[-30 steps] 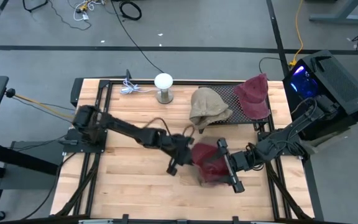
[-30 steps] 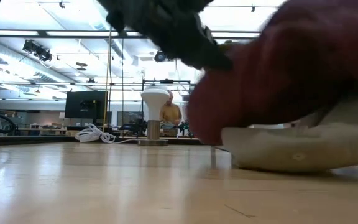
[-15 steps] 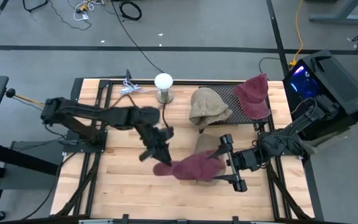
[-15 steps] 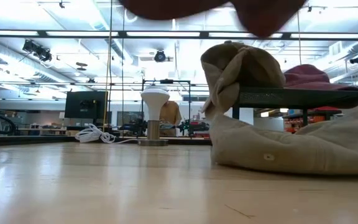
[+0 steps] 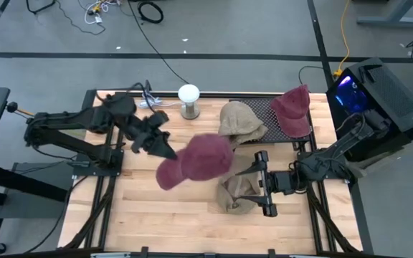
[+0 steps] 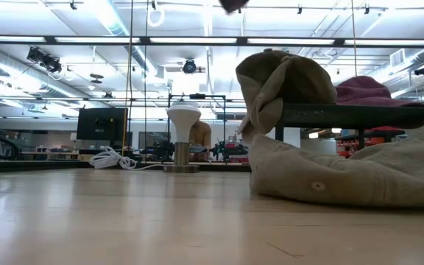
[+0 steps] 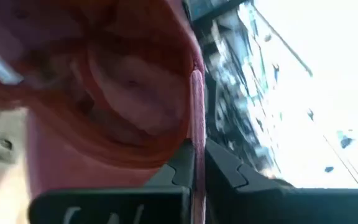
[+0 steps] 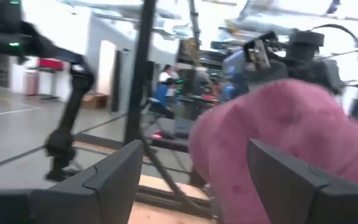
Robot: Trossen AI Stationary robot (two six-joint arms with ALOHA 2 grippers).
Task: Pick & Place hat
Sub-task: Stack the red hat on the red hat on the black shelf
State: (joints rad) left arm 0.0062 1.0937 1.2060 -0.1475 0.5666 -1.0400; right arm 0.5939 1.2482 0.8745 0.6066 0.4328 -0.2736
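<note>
The maroon hat (image 5: 192,159) hung above the wooden counter (image 5: 149,208), its rim pinched in the closed fingers of the left gripper (image 5: 165,149). Just beside it, the right gripper (image 5: 262,183) rested with fingers spread over a tan hat (image 5: 236,195). A black rack (image 5: 271,115) behind carried 2 more hats beside a white lamp (image 5: 188,100); grey floor surrounded everything.

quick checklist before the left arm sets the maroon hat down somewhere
1. Left gripper shut on the maroon hat: ok, the brim is pinched between its fingers in the left wrist view.
2. Hat lifted off the table: ok.
3. Right gripper open and holding nothing: ok.
4. Right gripper out of the hat's path: not ok, it sits close beside it over the tan hat.
5. Free room on the rack: cannot tell, two hats already lie there.
</note>
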